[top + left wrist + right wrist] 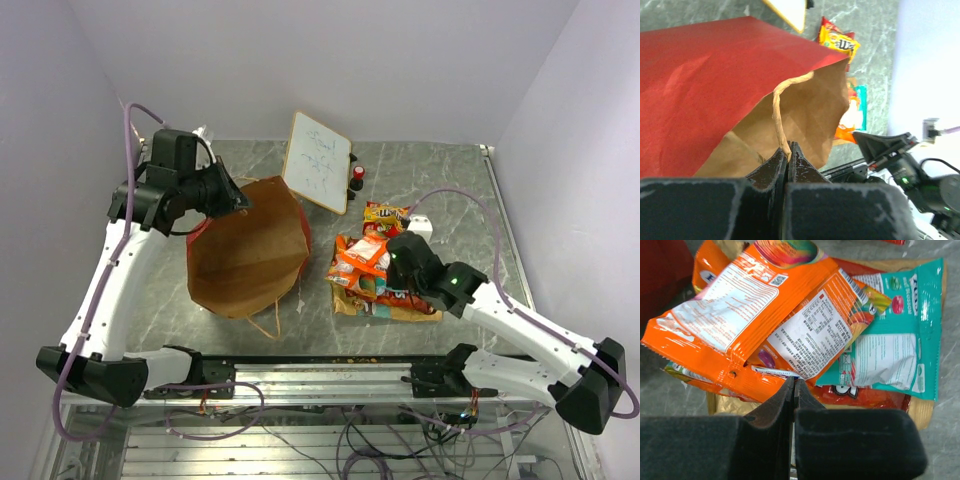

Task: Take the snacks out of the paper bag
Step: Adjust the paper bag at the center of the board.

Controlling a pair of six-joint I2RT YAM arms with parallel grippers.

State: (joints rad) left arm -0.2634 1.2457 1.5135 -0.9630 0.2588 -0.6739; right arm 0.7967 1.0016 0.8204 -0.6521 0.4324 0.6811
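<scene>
The paper bag [245,255] is held up and tipped by its handle, brown inside facing the near side, red outside [700,85] showing in the left wrist view. My left gripper [236,200] is shut on a tan loop handle [779,115] at the bag's far rim. The snacks [372,272] lie piled on the table right of the bag: orange packets [740,310], a teal-white one [895,345], a red one [865,395]. A yellow packet [386,213] lies apart behind them. My right gripper [794,386] is shut on the near edge of an orange packet in the pile.
A white tilted whiteboard [319,160] stands behind the bag, with small red-and-black bottles [357,176] beside it. Walls close in the table on the left, back and right. The metal rail [330,380] runs along the near edge.
</scene>
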